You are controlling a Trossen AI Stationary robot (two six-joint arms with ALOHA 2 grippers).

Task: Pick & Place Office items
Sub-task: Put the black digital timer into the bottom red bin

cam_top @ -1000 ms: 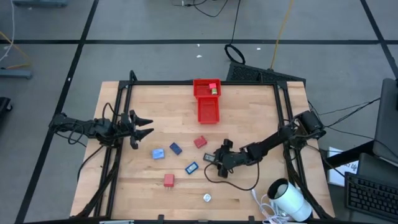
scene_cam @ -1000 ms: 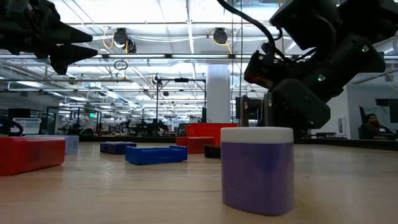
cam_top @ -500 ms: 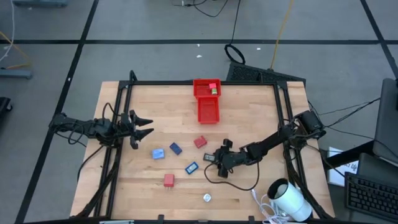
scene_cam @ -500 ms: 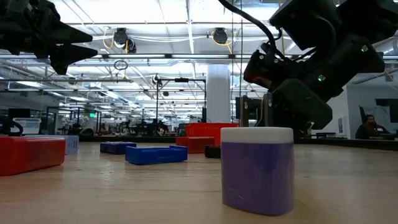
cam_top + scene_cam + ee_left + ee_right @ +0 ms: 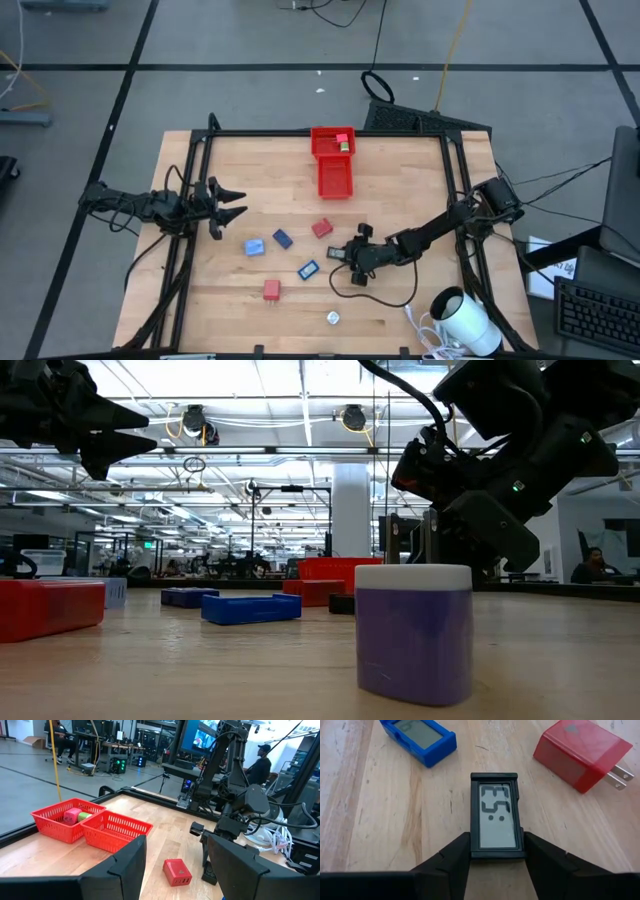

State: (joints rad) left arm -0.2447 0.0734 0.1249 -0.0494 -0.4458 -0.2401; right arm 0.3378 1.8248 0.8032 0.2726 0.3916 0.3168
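My right gripper (image 5: 347,256) is low over the table's middle right, shut on a small black LCD display (image 5: 496,814) that lies flat on the wood. Beside it lie a blue display (image 5: 419,736) and a red plug charger (image 5: 580,751). Further office items lie loose in the high view: a dark-blue piece (image 5: 283,238), a light-blue piece (image 5: 254,246), a red piece (image 5: 271,290) and a whitish piece (image 5: 333,318). The red tray (image 5: 334,178) stands at the far middle with small pieces (image 5: 343,141) in its far compartment. My left gripper (image 5: 232,203) hangs open above the left side. My right gripper pinches the black display between its two fingers (image 5: 456,854), one on each long side at the end nearest the wrist (image 5: 496,851). The fingers lie along the display, slanting down from the table's right. The display rests flat on the table, screen up.
A big white cylinder (image 5: 466,322) with cable sits at the near right corner. A black frame (image 5: 200,150) borders the tabletop. Bare wood lies between the tray and the scattered pieces. People sit in the room beyond the table.
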